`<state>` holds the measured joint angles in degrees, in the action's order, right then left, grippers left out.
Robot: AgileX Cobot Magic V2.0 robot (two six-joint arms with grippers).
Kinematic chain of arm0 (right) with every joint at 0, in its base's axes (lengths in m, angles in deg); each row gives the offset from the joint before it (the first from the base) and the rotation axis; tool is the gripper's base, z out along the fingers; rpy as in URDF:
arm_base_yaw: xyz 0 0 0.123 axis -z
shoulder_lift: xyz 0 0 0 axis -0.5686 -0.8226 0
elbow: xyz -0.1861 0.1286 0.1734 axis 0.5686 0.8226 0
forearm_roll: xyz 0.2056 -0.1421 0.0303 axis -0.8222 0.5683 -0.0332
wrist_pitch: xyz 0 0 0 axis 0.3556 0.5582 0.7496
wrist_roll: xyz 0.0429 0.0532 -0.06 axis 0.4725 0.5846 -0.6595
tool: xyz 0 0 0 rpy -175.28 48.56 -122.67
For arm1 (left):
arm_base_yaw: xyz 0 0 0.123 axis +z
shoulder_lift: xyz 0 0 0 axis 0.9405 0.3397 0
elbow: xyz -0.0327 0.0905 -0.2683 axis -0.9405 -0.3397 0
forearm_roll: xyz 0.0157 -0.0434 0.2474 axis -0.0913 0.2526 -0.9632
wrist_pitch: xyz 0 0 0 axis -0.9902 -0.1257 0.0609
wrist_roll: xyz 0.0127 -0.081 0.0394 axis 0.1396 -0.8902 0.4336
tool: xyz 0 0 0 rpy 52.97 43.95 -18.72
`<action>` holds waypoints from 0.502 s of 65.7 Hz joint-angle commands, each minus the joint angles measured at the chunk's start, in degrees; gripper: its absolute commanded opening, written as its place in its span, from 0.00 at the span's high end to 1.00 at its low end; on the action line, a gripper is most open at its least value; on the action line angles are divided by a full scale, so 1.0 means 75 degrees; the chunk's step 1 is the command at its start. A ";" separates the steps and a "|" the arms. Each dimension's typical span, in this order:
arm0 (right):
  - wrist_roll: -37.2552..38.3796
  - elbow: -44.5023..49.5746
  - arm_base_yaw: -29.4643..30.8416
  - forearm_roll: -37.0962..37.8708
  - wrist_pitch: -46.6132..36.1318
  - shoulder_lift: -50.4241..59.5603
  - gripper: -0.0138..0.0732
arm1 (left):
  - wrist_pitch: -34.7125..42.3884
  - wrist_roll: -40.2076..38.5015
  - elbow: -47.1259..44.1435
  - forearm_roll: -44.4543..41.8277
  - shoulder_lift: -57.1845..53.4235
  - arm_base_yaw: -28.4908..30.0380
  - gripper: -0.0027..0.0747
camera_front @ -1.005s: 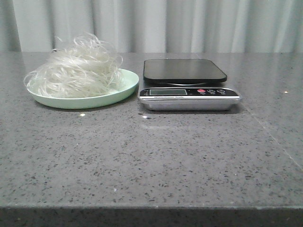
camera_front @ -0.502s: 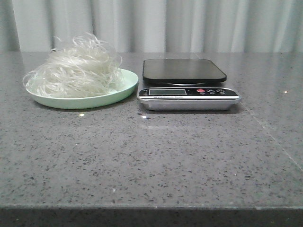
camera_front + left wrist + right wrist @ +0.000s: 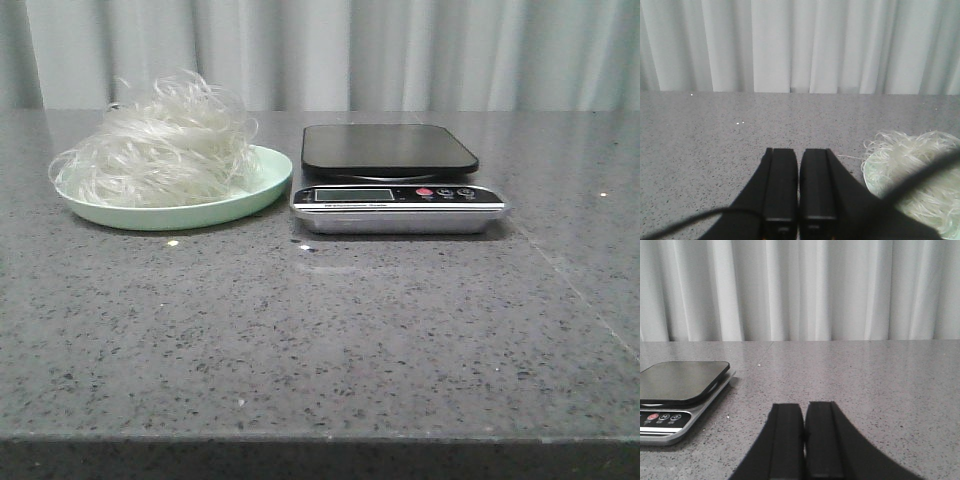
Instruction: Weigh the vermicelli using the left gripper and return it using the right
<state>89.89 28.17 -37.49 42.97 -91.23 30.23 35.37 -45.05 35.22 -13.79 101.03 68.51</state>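
Note:
The vermicelli, a fluffy white mound of thin strands, lies on a pale green plate at the back left of the table. It also shows in the left wrist view. A black and silver kitchen scale stands just right of the plate, its platform bare; it also shows in the right wrist view. Neither arm shows in the front view. My left gripper is shut and empty, low over the table beside the plate. My right gripper is shut and empty, beside the scale.
The grey speckled stone table runs to a front edge near the bottom of the front view. Pale curtains hang behind it. A dark cable crosses the left wrist view in front of the vermicelli.

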 commanded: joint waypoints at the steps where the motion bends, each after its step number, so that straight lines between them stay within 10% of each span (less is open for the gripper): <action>1: -0.0062 -0.0059 0.0030 0.0061 -0.0625 0.0134 0.65 | 0.0537 -0.0031 0.0541 0.0092 0.0436 -0.0025 0.74; 17: -0.0062 -0.0059 0.0030 0.0061 -0.0625 0.0134 0.65 | -0.0447 -0.0031 0.1920 0.0287 0.1828 -0.0395 0.24; 33: -0.0062 -0.0059 0.0030 0.0061 -0.0625 0.0134 0.65 | -0.1605 -0.0016 0.3548 0.0287 0.3841 -0.1893 0.21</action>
<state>89.89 28.17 -37.49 42.97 -91.23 30.23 22.58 -45.05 55.97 -12.29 124.51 58.41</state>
